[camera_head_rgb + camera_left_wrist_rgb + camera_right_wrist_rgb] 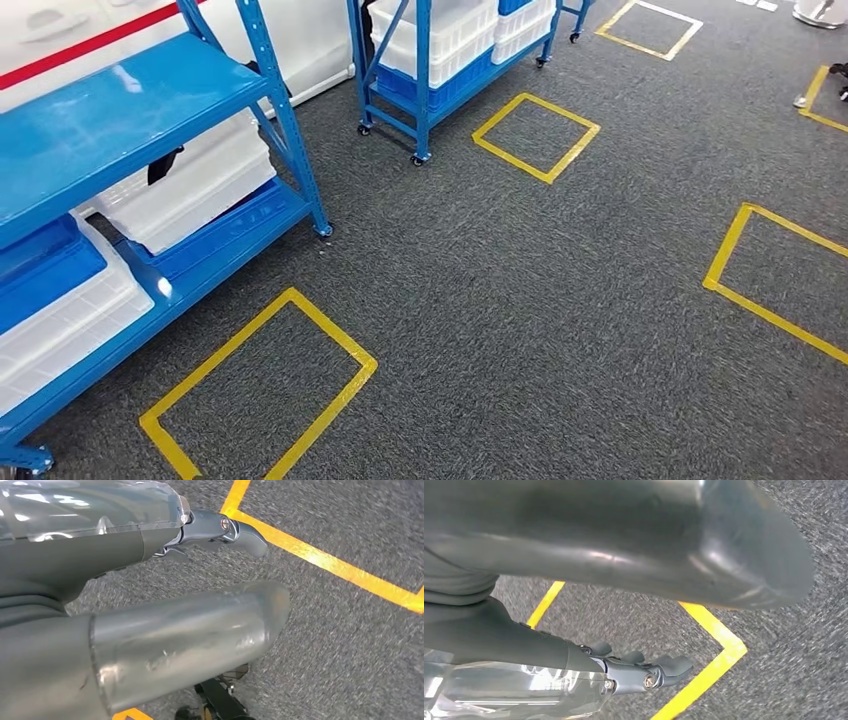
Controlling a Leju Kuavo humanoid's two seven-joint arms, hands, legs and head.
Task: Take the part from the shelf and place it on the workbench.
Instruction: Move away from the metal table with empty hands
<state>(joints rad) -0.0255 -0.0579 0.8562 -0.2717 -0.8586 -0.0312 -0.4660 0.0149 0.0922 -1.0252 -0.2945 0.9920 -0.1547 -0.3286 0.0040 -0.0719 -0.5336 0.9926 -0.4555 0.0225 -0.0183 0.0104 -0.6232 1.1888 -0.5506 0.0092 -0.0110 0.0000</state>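
The robot stands on grey carpet (520, 300) marked with yellow taped squares (262, 392), and the blue shelf (120, 110) runs along the left side of the head view. White bins (195, 185) and a blue bin (45, 270) sit on its lower level; a second blue rack on wheels (420, 70) stands further off, also loaded with white bins.

The left hand (210, 535) hangs over the carpet with fingers extended and apart, holding nothing. The right hand (644, 672) hangs likewise, fingers loosely spread, empty.

I cannot make out the part: presumably it lies in one of the bins on the shelf, but their contents are hidden by the deck above and by their own walls.

The step in hand looks like the approach. To do it well, I would say the robot should turn squarely toward the shelf and stop close enough that an arm can reach into a bin without stretching, raising the hand only once the part is in sight.

The shelf is cut off at the left edge, no workbench is visible, and both wrist views are blurred.
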